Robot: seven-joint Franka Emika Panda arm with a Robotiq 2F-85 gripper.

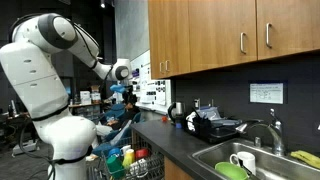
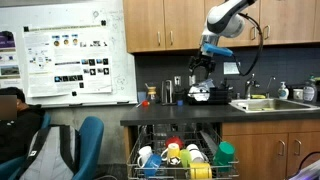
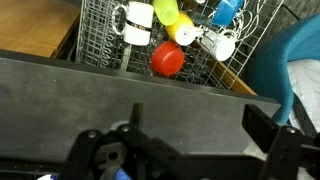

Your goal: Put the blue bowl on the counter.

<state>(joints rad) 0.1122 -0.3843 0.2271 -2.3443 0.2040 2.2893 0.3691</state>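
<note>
I have the gripper (image 2: 204, 66) hanging above the dark counter (image 2: 165, 110) under the wooden cabinets (image 2: 165, 25), upper right of frame, and the jaws stand wide open; a blue sliver, seemingly the blue bowl (image 3: 120, 175), shows at the wrist view's bottom edge.

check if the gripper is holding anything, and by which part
It is holding nothing. The gripper hangs above the counter; the wrist view shows a sliver of blue at its base.

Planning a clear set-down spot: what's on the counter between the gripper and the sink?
A bulky black item, likely a dish rack, sits on the counter between the gripper and the sink. Both exterior views show it.
</note>
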